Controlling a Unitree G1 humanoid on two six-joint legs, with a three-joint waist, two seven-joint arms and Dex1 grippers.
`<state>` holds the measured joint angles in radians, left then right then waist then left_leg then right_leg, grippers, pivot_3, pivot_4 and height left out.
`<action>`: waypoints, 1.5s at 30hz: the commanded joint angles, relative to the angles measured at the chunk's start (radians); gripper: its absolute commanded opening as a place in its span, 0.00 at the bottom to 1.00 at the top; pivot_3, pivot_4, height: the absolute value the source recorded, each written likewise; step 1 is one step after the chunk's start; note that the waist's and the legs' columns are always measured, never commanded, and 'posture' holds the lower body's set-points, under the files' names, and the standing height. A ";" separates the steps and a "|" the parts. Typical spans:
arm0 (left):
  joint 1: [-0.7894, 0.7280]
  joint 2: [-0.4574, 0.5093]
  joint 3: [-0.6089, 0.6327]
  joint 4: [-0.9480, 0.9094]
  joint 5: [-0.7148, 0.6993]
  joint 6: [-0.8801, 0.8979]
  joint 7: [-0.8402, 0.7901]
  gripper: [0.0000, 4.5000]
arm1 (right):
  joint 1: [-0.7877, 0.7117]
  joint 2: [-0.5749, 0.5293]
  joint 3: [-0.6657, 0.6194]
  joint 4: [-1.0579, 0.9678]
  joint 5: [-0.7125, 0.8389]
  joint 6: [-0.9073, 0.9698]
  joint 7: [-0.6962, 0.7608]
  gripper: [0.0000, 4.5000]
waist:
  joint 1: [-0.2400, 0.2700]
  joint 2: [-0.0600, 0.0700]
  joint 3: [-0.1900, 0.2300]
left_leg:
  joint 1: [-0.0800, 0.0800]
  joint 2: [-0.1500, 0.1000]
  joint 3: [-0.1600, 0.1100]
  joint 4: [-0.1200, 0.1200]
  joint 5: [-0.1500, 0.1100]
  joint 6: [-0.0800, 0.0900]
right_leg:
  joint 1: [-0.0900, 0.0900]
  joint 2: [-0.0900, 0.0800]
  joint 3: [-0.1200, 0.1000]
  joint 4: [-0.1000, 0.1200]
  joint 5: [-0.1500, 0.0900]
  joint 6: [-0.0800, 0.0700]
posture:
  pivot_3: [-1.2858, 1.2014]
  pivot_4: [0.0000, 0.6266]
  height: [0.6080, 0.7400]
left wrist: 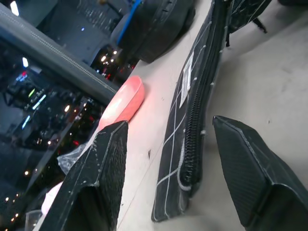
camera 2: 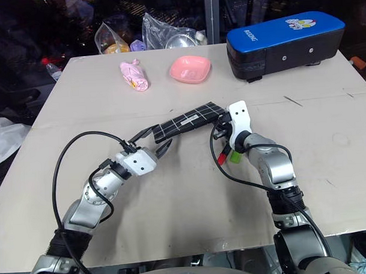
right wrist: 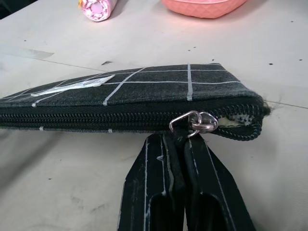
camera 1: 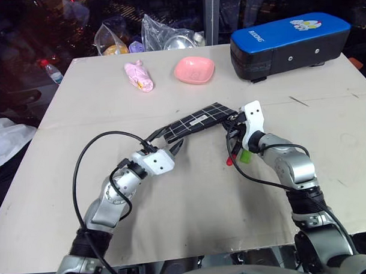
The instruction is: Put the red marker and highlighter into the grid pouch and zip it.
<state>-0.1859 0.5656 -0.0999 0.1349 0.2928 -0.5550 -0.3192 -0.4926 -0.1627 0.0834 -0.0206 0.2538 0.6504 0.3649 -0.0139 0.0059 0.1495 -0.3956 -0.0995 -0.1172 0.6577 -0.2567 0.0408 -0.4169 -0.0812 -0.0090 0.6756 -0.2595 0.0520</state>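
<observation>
Lying slantwise near the middle of the surface [camera 1: 327, 132], the grid pouch [camera 1: 197, 122] is a flat black fabric rectangle with white grid lines, a small white label and a toothed zipper along one long edge. The right tool [right wrist: 180, 139] is closed on the pull hanging from the silver zipper ring [right wrist: 194, 121] at the pouch's end nearest it; a sliver of pale lining shows just beyond the slider, so the zip looks barely opened. The left tool [camera 1: 177, 148] stands open, its fingers [left wrist: 250, 163] straddling the opposite end without touching it.

At about six o'clock from the right tool, beneath its wrist, lie the red marker [camera 1: 233, 158] and the light-green highlighter [camera 1: 246, 154], both outside the pouch.

Judging from this, the risk is dragging: with the far end unpinned, a pull on the zipper could slide the whole limp pouch (soft fabric offers little resistance) rather than part the teeth, or sweep the two pens away.

At twelve o'clock sit a pink dish [camera 1: 194, 69] and a blue-and-black case [camera 1: 288, 43].
</observation>
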 commanded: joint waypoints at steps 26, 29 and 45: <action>-0.158 -0.001 -0.038 0.246 -0.075 -0.249 -0.093 0.05 | -0.003 -0.084 0.115 -0.100 -0.081 -0.046 0.077 0.00 | -0.003 0.000 0.000 | 0.000 0.000 0.000 0.000 0.000 0.000 | 0.000 0.000 0.000 0.001 0.000 0.000 | 0.52 0.24 0.95; -0.136 -0.009 -0.037 0.208 -0.065 -0.217 -0.090 0.05 | -0.017 -0.111 0.162 -0.110 -0.115 -0.059 0.102 0.00 | -0.003 0.000 0.000 | 0.000 0.000 0.000 0.000 0.000 0.000 | -0.001 0.000 0.000 0.001 0.000 0.000 | 0.52 0.24 0.95; -0.119 -0.055 -0.054 0.120 -0.021 -0.127 -0.067 0.05 | -0.108 -0.166 0.333 -0.151 -0.191 -0.100 0.300 0.00 | -0.002 0.000 0.000 | 0.000 0.000 0.000 0.000 0.000 0.000 | -0.001 0.000 0.000 0.001 0.000 0.000 | 0.52 0.24 0.95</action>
<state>-0.2907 0.5179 -0.1552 0.2866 0.2663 -0.6818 -0.4046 -0.5646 -0.3329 0.3848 -0.1102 0.0649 0.5767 0.6226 -0.0162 0.0056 0.1493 -0.3959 -0.0996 -0.1169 0.6583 -0.2567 0.0408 -0.4177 -0.0812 -0.0089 0.6767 -0.2595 0.0520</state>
